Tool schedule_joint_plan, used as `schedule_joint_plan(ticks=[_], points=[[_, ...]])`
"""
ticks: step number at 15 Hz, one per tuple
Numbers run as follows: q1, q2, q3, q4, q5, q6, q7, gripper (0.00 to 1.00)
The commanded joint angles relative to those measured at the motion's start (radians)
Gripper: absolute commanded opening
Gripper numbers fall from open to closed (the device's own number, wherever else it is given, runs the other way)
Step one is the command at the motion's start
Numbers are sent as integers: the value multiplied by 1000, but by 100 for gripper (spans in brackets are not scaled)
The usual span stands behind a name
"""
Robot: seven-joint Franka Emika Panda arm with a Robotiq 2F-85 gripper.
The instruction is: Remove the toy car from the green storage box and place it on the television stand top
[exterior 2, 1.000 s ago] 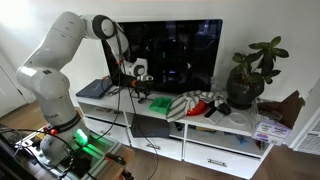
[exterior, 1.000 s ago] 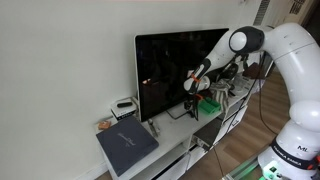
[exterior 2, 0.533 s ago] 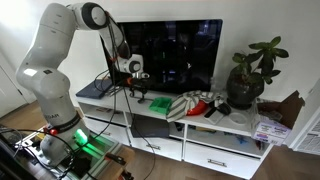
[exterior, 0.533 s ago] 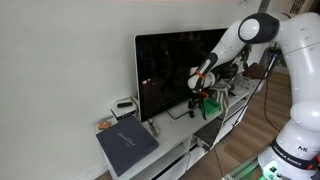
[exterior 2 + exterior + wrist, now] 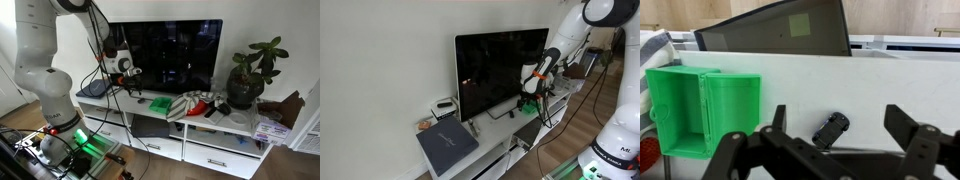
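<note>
the car point(image 5: 831, 129) lies loose on the white stand top point(image 5: 902, 80), out of the box point(image 5: 702, 110) and near its open side, with the tv point(image 5: 775, 30) behind it. my gripper point(image 5: 836, 118) hangs right over the car with both fingers point(image 5: 777, 118) spread wide and gripping nothing, so i judge the placing done and the step in hand to be the retreat. i'd lift straight up before swinging away, so that neither finger clips the car or the box wall, and i'd keep the wrist well off the screen.
</note>
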Motion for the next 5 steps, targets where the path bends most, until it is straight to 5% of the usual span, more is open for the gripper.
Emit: schedule_joint_plan(ticks=[1, 5], points=[[-1, -29, -10, -35, -30, 30, 1, 100], [1, -87, -28, -103, -64, 66, 2, 100]])
